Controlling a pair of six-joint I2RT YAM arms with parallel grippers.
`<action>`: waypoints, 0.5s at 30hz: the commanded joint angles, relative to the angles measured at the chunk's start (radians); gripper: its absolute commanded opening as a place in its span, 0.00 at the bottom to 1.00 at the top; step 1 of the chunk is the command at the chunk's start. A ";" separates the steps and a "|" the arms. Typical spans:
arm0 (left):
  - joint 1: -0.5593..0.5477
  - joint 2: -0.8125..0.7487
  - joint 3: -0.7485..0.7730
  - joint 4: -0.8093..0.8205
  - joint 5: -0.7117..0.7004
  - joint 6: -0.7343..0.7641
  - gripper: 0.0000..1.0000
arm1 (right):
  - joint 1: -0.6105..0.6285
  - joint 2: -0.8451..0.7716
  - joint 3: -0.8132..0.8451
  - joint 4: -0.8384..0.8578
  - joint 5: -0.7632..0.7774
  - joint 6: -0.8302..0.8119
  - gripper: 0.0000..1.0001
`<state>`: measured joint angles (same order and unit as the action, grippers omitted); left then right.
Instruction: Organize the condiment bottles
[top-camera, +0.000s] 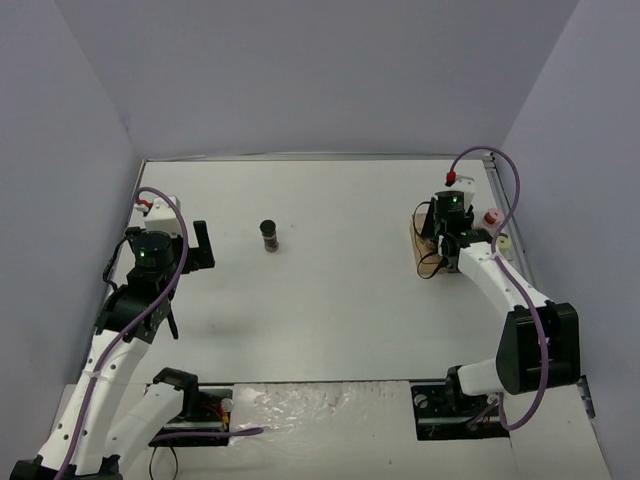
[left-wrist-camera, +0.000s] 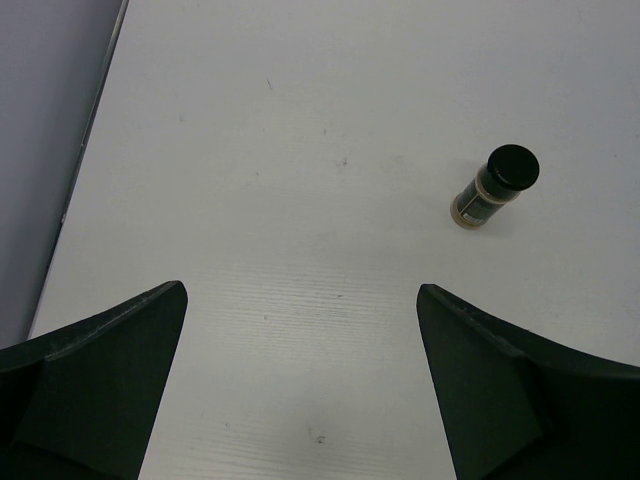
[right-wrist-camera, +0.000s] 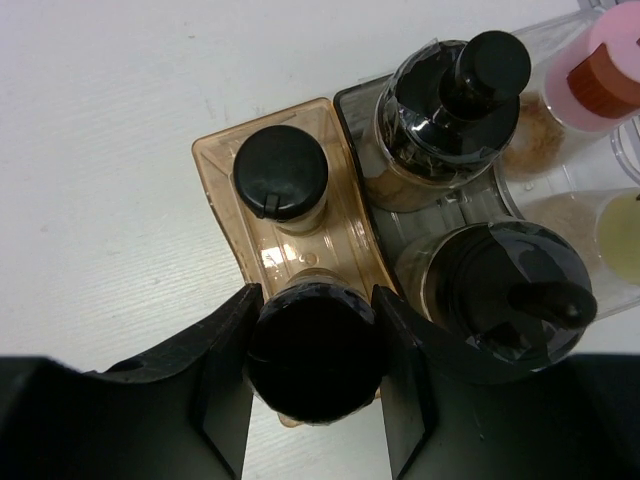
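Observation:
One black-capped condiment bottle (top-camera: 269, 236) stands alone on the white table, also in the left wrist view (left-wrist-camera: 494, 185). My left gripper (top-camera: 200, 248) (left-wrist-camera: 300, 290) is open and empty, left of that bottle. My right gripper (top-camera: 447, 238) (right-wrist-camera: 315, 292) is shut on a black-capped bottle (right-wrist-camera: 318, 355) standing in the near end of the amber compartment (right-wrist-camera: 345, 235). Another black-capped bottle (right-wrist-camera: 280, 180) stands in its far end. Two larger black-capped bottles (right-wrist-camera: 450, 110) (right-wrist-camera: 510, 285) stand in the grey compartment. A pink-capped bottle (right-wrist-camera: 600, 70) (top-camera: 491, 217) and a pale-yellow-capped one (right-wrist-camera: 625, 225) (top-camera: 506, 242) stand beyond.
The compartment tray (top-camera: 428, 262) lies at the right side of the table, close to the right wall. Grey walls enclose the table on the left, back and right. The table's left edge (left-wrist-camera: 95, 130) runs close beside my left gripper.

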<state>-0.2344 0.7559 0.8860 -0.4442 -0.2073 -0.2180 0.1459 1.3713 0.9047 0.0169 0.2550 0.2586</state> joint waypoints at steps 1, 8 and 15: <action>0.003 0.003 0.042 0.045 0.000 -0.009 0.97 | -0.021 0.053 0.016 0.091 0.033 0.039 0.04; 0.003 -0.001 0.042 0.045 0.000 -0.009 0.97 | -0.031 0.111 -0.011 0.176 0.038 0.041 0.05; 0.001 -0.003 0.042 0.045 -0.001 -0.007 0.97 | -0.034 0.169 -0.012 0.216 0.047 0.033 0.18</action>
<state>-0.2344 0.7555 0.8860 -0.4446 -0.2073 -0.2180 0.1182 1.5156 0.8845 0.1331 0.2564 0.2874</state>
